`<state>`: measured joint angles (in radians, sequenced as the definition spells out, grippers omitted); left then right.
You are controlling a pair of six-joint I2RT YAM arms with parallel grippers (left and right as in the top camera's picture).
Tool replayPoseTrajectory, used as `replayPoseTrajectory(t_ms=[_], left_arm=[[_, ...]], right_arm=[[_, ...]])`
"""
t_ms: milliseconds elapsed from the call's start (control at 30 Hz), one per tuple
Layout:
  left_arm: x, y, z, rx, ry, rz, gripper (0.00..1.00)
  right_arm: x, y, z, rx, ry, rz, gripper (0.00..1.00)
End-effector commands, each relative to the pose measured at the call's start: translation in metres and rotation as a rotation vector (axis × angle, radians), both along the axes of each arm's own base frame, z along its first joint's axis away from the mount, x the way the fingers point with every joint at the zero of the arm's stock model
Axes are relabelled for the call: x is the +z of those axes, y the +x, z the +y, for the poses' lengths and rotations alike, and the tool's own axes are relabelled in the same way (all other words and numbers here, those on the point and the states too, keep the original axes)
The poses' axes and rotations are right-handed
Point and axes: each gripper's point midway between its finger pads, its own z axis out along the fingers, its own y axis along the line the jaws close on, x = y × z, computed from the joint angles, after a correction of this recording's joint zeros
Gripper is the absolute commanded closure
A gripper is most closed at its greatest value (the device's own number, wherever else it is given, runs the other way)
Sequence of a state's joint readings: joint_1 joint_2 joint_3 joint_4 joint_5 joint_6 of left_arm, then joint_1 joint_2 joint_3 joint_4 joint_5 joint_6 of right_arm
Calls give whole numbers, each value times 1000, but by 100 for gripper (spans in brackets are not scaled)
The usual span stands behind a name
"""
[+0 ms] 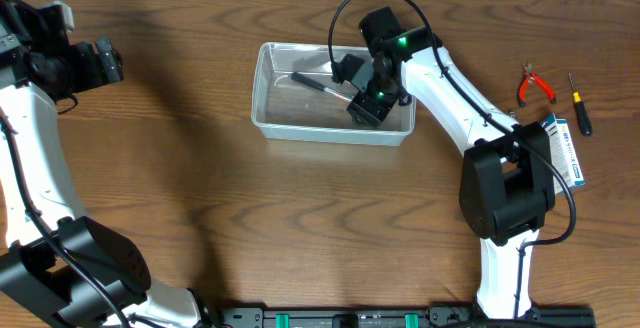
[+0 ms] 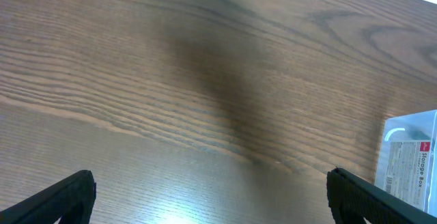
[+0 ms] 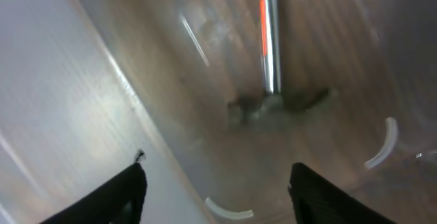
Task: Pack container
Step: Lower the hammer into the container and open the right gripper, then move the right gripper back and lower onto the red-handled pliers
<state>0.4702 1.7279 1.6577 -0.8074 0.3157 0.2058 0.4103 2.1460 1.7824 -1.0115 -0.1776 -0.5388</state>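
The clear plastic container (image 1: pixel 270 93) sits at the table's middle. A slim metal tool (image 1: pixel 318 82) with a dark handle lies inside it. My right gripper (image 1: pixel 365 108) hangs over the container's right part, open and empty. In the right wrist view its fingers (image 3: pixel 218 197) are spread above the container floor, with the tool's metal shaft (image 3: pixel 270 39), marked orange, ahead of them. My left gripper (image 1: pixel 105 61) is far left, open and empty over bare wood (image 2: pixel 212 197). The container's labelled corner (image 2: pixel 410 156) shows at the right edge of the left wrist view.
Red-handled pliers (image 1: pixel 535 86), a black-handled screwdriver (image 1: pixel 579 106) and a small blue-and-white box (image 1: pixel 564 148) lie at the right of the table, beside the right arm's elbow.
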Motion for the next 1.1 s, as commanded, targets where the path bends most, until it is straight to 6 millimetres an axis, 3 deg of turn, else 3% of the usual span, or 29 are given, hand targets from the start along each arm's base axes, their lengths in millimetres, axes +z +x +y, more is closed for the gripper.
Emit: replayPoseTrajectory(t_ms=[0,133,267,367,433,533,633,767,867,1067], left_arm=[[5,2,-1,-3,-8,-15,2],[6,2,-1,-3,-8,-15,2],[5,2,-1,-3,-8,-15,2],[5,2,-1,-3,-8,-15,2],[5,2,-1,-3,-8,-15,2],[6,2,-1,-3,-8,-15,2],[5,2,-1,-3,-8,-15,2],[5,2,-1,-3,-8,-15,2],[5,2,-1,-3,-8,-15,2],[5,2,-1,-3,-8,-15,2]], right_arm=[[7,14,-2,-67,5,-39,30],[33,36,-1,-150,10,-115,28],[86,62,-9,-306,18,-215,29],[138,81,-41,-514,-18,-322,31],[165,83,-68,-624,-40,-357,30],[189,75,-111,-749,-70,-352,30],[195,64,-157,-845,-110,-306,27],[187,52,-217,-959,-163,-233,20],[177,44,-257,-1040,-191,-188,22],[152,37,-292,-1110,-172,-98,21]])
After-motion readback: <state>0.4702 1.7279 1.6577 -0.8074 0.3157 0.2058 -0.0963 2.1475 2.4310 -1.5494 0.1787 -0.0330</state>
